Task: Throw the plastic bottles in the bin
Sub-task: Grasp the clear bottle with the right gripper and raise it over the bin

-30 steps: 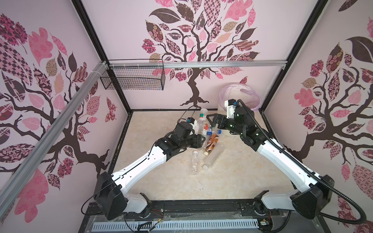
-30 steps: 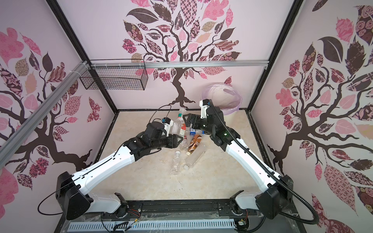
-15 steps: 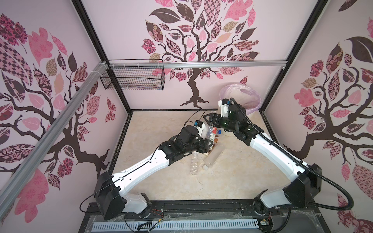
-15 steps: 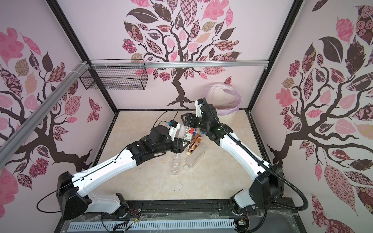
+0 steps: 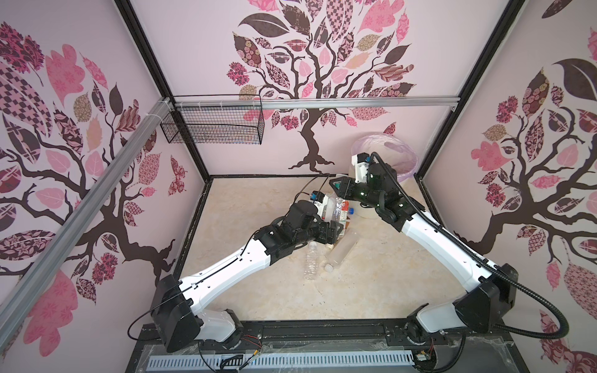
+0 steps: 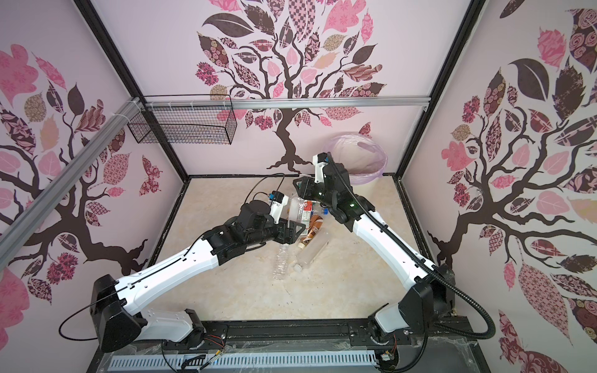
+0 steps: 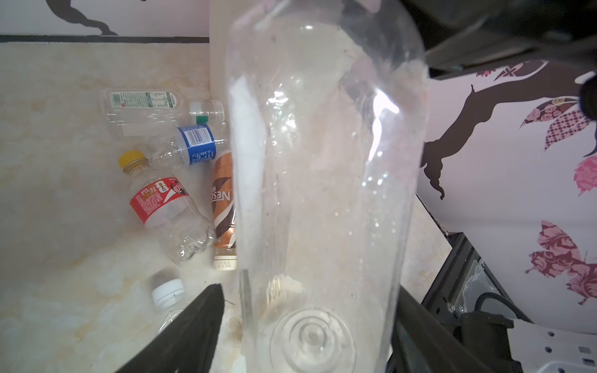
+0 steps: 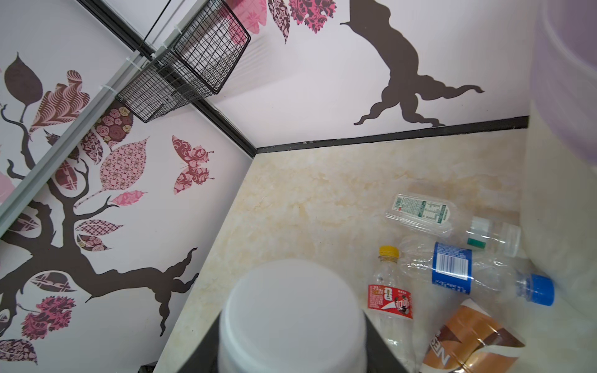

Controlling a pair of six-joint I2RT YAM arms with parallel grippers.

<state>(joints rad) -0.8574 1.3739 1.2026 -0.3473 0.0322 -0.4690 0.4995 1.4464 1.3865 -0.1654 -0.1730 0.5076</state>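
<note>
Your right gripper clamps the clear bottle by its white cap, at seven o'clock from the bin; your left gripper holds its fingers apart around the base.

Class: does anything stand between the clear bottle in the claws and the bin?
Nothing visible does. The clear bottle, its cap in the right claw, hangs above the lying bottles; the bin stands open right beside them.
</note>
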